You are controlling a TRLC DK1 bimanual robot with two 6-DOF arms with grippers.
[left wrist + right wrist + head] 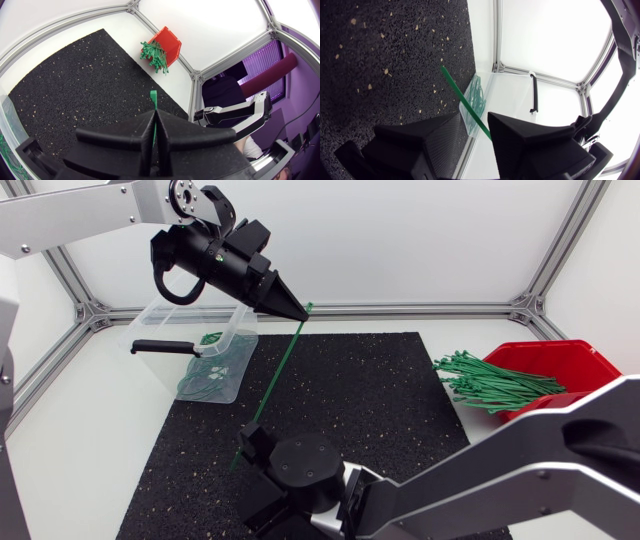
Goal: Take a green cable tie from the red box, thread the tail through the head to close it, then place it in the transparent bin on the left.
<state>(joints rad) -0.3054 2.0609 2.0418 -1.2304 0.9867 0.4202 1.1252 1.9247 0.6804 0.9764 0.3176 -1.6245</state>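
Head view: the left pincer (300, 312), clamped tight on one end of a green cable tie (280, 370), holds it slanting above the mat (380, 400). The tie's other end sits between the parted fingers of the right pincer (472, 120). Light, springy and slick, it likely wants gripping near its ends. Which end bears the head is hard to make out.

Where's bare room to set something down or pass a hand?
Bare mat between the held cable tie and the red box; bare tabletop in front of the transparent bin. Crowded along the tie, from left gripper to right gripper.
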